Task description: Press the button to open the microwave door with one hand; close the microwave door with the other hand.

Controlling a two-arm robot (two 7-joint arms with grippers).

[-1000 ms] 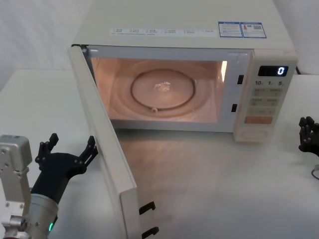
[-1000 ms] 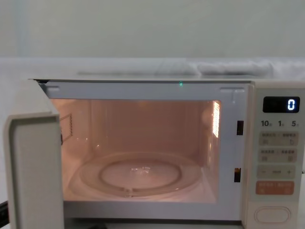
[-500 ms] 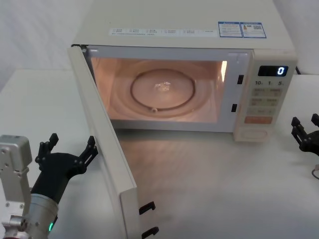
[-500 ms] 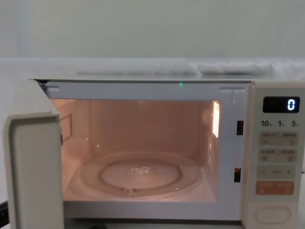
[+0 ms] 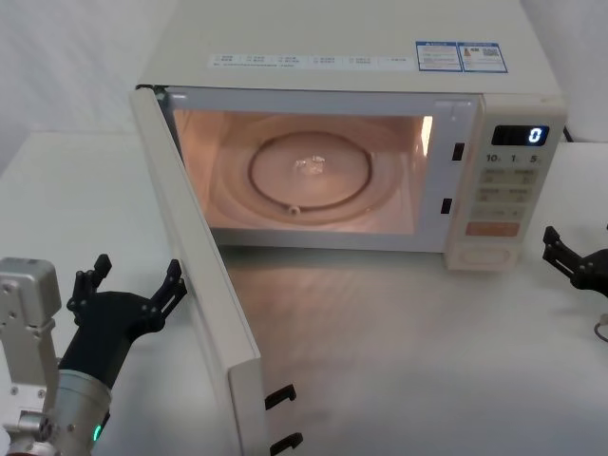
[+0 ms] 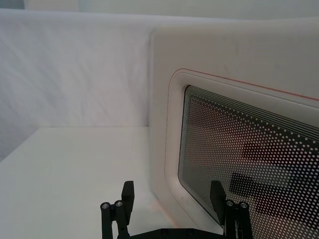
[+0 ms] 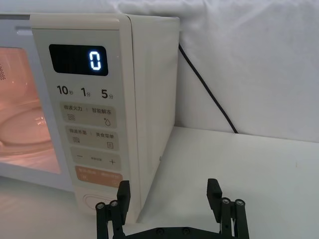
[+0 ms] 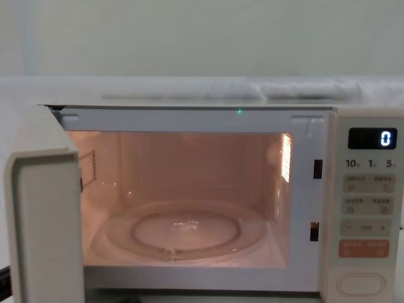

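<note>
- Microwave door point(image 5: 195, 275): cream panel, swung wide open on its hinge at the microwave's left side; free edge points toward the robot, with two dark latch hooks point(image 5: 280, 418) near its lower corner. In the left wrist view the outer face shows a dotted dark window with a thin pink outline.
- Button point(image 5: 485, 255): wide cream oval key at the bottom of the control panel point(image 5: 508, 190), below the orange rectangular key point(image 5: 492, 229); nothing touches it.
- Left gripper point(image 5: 128, 292): black, fingers spread wide, holding nothing. It hangs just beside the outer face of the open door, low at the left of the head view, close to the door but not seen touching it.
- Right gripper point(image 5: 578, 256): black, at the right edge of the head view, near the control panel's right side and apart from the button. In the right wrist view its fingers point(image 7: 123, 193) stand well apart with nothing between them, facing the panel's lower corner.
- Microwave cavity point(image 8: 183, 196): lit orange, with a round glass turntable point(image 8: 186, 230) on its floor.
- Display point(image 8: 372, 138): dark, reads "0".
- Power cable point(image 7: 207, 92): black, running down behind the microwave's right side.
- Table point(image 5: 399, 351): white surface bearing the microwave.
</note>
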